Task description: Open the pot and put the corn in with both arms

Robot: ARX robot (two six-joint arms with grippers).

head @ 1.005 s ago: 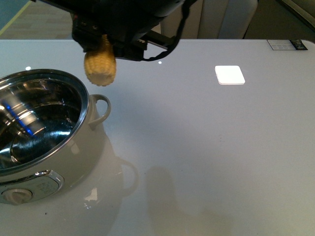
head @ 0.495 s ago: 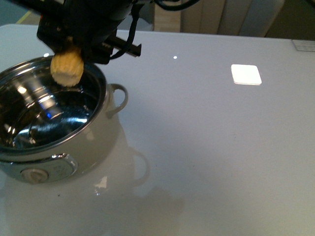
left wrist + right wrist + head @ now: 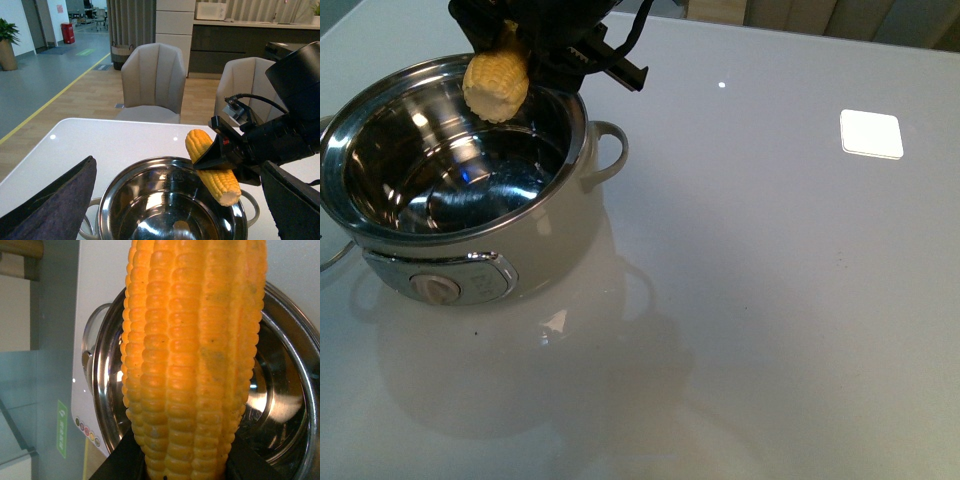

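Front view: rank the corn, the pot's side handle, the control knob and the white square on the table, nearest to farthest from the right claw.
1. corn: gripped in the right claw, above the far rim of the pot.
2. side handle: on the pot's right side.
3. control knob: on the pot's near face.
4. white square: far right on the table.

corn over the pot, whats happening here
The right gripper is clamped on the corn cob and holds it tilted above the open pot, its lower end over the opening near the rim. The lid is off and not in view. The pot looks empty, so the corn has not yet been dropped in. The left gripper hangs open near the pot, holding nothing.
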